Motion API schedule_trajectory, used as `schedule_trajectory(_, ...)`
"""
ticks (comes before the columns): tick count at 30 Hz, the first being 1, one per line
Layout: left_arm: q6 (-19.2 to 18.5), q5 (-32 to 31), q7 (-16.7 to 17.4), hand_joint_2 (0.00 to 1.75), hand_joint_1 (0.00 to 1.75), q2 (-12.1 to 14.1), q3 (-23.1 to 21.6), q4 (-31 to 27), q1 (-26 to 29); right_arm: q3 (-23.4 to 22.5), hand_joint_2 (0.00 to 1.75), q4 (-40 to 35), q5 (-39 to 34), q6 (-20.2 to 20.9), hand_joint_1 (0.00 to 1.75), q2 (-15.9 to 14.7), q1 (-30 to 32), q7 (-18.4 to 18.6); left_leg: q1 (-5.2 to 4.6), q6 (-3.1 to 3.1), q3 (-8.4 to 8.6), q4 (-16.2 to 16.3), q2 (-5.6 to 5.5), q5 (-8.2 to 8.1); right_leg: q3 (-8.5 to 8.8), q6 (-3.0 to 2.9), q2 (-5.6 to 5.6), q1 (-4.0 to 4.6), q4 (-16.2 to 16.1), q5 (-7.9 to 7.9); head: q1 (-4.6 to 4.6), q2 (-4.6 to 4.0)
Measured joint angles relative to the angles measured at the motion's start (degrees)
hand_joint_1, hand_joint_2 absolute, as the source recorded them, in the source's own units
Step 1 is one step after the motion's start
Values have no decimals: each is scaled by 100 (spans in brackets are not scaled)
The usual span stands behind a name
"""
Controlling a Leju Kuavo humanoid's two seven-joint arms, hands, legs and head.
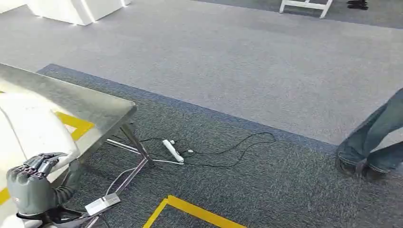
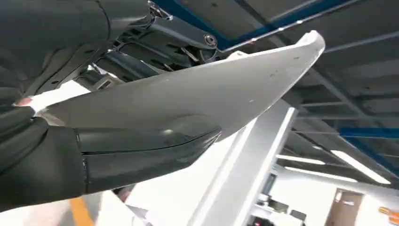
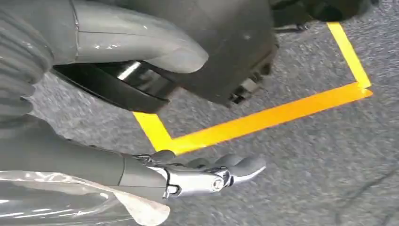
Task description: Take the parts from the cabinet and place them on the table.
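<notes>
Right hand (image 3: 141, 117): grey thumb (image 3: 141, 44) above, darker fingers (image 3: 207, 176) extended below, nothing clearly between them. Clear plastic film (image 3: 70, 200) beside the fingers. Grey carpet floor (image 3: 306, 179) with yellow tape lines (image 3: 263, 120).

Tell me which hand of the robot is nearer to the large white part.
Left. The left hand holds the white part, its fingers wrapped on its edge. The right hand hangs apart from it, above the carpet beside the yellow floor tape.
</notes>
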Motion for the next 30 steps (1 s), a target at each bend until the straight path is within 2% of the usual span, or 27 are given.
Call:
schedule_trajectory(2, 2, 22, 2, 175, 175, -2, 4, -28, 34, -4, 175, 0, 18, 0, 0, 11, -11, 102, 0, 58, -16, 27, -125, -33, 39, 49, -141, 4, -44, -35, 11, 2)
schedule_trajectory(3, 2, 24, 42, 175, 175, -2, 9, -28, 44, -4, 175, 0, 33, 13, 0, 15, -23, 274, -9, 87, -14, 16, -210, -39, 142, 67, -226, -2, -75, -44, 11, 0)
schedule_trajectory(4, 2, 4, 103, 175, 175, 0, 7, -33, 41, -4, 175, -2, 72, 53, 0, 15, -33, 526, 65, 146, 38, -70, -311, 11, 142, 119, -210, -8, -58, -98, 9, 2)
schedule_trajectory(5, 4, -29, 147, 175, 175, 7, -2, -33, 26, -4, 175, -2, 107, 110, 0, 15, -38, 799, 71, 169, 58, -89, -357, 15, 110, 138, 140, -17, 71, -184, 46, 0)
schedule_trajectory(6, 4, -70, 179, 175, 175, 9, -13, -33, -27, -4, 175, 0, 142, 173, 0, 15, -34, 1037, 78, 199, 52, -88, -426, 22, -62, 137, 371, -29, 406, -365, 59, 2)
schedule_trajectory(7, 2, -109, 186, 175, 175, 7, -15, -28, -64, -9, 175, -2, 170, 236, 0, 11, -40, 1236, 81, 211, 47, -87, -500, 16, -303, 140, 469, -31, 859, -562, 90, 2)
schedule_trajectory(8, 2, -144, 186, 175, 175, 7, -17, -26, -94, -13, 175, -2, 199, 265, 0, 9, -121, 1408, 81, 215, 49, -87, -559, 12, -561, 145, 505, -30, 1329, -731, 112, 2)
schedule_trajectory(9, 0, -190, 186, 175, 175, 7, -22, -13, -130, -13, 175, -2, 236, 271, 0, 9, -179, 1581, 79, 221, 52, -83, -627, 7, -766, 156, 513, -28, 1659, -790, 109, 2)
schedule_trajectory(10, -2, -203, 186, 175, 175, 4, -26, 0, -151, -13, 175, -2, 265, 271, 0, 9, -216, 1710, 79, 225, 69, -81, -699, 1, -836, 158, 520, -28, 1712, -700, 109, 2)
schedule_trajectory(11, -2, -229, 186, 175, 175, 2, -26, 9, -165, -13, 175, -2, 301, 271, 0, 9, -235, 1799, 82, 215, 91, -81, -785, -9, -773, 157, 525, -30, 1502, -463, 112, 2)
schedule_trajectory(12, -2, -245, 186, 175, 175, 4, -30, 20, -178, -13, 175, -2, 323, 273, 0, 9, -236, 1877, 89, 200, 115, -77, -872, -19, -616, 155, 542, -37, 1104, -170, 114, 2)
schedule_trajectory(13, -2, -245, 186, 175, 175, 2, -33, 29, -190, -13, 175, -2, 332, 275, 0, 9, -228, 1912, 98, 176, 142, -68, -952, -35, -410, 150, 615, -49, 594, 130, 112, 2)
schedule_trajectory(14, -2, -249, 186, 175, 175, 2, -35, 30, -197, -13, 175, 0, 337, 284, 0, 9, -211, 1930, 108, 147, 135, -63, -1019, -52, -253, 149, 886, -74, 210, 255, 118, 2)
schedule_trajectory(15, -2, -247, 186, 175, 175, 2, -37, 33, -221, -13, 175, 7, 341, 284, 0, 11, -208, 1932, 81, 115, 100, -9, -1092, -51, -213, 147, 1079, -98, 66, 196, 120, 0)
schedule_trajectory(16, -2, -251, 188, 175, 175, -2, -42, 33, -230, -13, 175, 7, 341, 286, 0, 11, -207, 1945, 94, 84, 42, -8, -1142, -30, -135, 114, 1023, -87, 27, 134, 116, 2)
schedule_trajectory(18, -2, -251, 190, 175, 175, 0, -42, 35, -222, -15, 175, 4, 361, 289, 0, -17, -177, 1943, 133, 10, 22, -43, -1257, 14, -135, 67, 926, -55, 20, 142, 118, 2)
schedule_trajectory(19, 0, -249, 190, 175, 175, 2, -42, 35, -227, -15, 175, 4, 367, 289, 0, -5, -181, 1941, 125, -10, 15, -32, -1318, 6, -109, 20, 860, -93, -29, 170, 116, 2)
schedule_trajectory(20, 0, -240, 188, 175, 175, 4, -42, 35, -228, -15, 175, 4, 378, 289, 0, 0, -173, 1941, 101, -42, -17, 59, -1015, -69, -68, -19, 780, -94, -58, 178, 97, 0)
schedule_trajectory(21, 0, -243, 188, 175, 175, 4, -42, 35, -260, -15, 175, 4, 378, 286, 0, 0, -151, 1926, 97, -78, -139, 327, -787, -229, -45, -60, 697, -90, -68, 165, 30, 2)
schedule_trajectory(22, -2, -241, 190, 175, 175, 4, -44, 37, -275, -15, 175, 4, 380, 286, 0, -6, -127, 1904, 108, -103, -336, 738, -684, -428, -34, -77, 610, -82, -67, 152, 22, 2)
schedule_trajectory(23, -2, -240, 192, 175, 175, 4, -44, 37, -267, -15, 175, 4, 378, 286, 0, -13, -112, 1858, 127, -120, -573, 1221, -636, -617, -22, -96, 521, -71, -67, 136, 20, 0)
schedule_trajectory(24, -2, -238, 199, 175, 175, 4, -44, 39, -261, -15, 175, 4, 378, 289, 0, -15, -111, 1838, 141, -133, -761, 1585, -625, -722, -12, -105, 445, -64, -66, 118, 18, 0)
schedule_trajectory(25, -2, -227, 210, 175, 175, 9, -44, 42, -257, -15, 175, 4, 378, 291, 0, -22, -110, 1812, 151, -137, -841, 1722, -621, -707, 5, -104, 376, -59, -66, 99, 15, 2)
schedule_trajectory(26, -2, -223, 221, 175, 175, 13, -44, 42, -254, -15, 175, 4, 378, 291, 0, -26, -109, 1803, 154, -133, -775, 1577, -614, -539, 37, -99, 295, -55, -66, 71, 20, 2)
schedule_trajectory(28, -2, -186, 219, 175, 175, 20, -42, 42, -254, -17, 175, 4, 389, 291, 0, -26, -105, 1773, 143, -82, -340, 685, -528, -13, 128, -72, 168, -41, -67, 6, 15, 2)
schedule_trajectory(29, -2, -175, 216, 175, 175, 24, -42, 42, -258, -17, 175, 4, 400, 291, 0, -26, -95, 1762, 110, -25, -96, 174, -323, 167, 182, -51, 106, -36, -70, -34, 17, 2)
schedule_trajectory(30, -4, -168, 216, 175, 175, 26, -42, 44, -269, -17, 175, 4, 411, 291, 0, -26, -82, 1749, 30, 8, -15, 124, -106, 9, 140, -20, 46, -7, -87, -65, 24, 0)
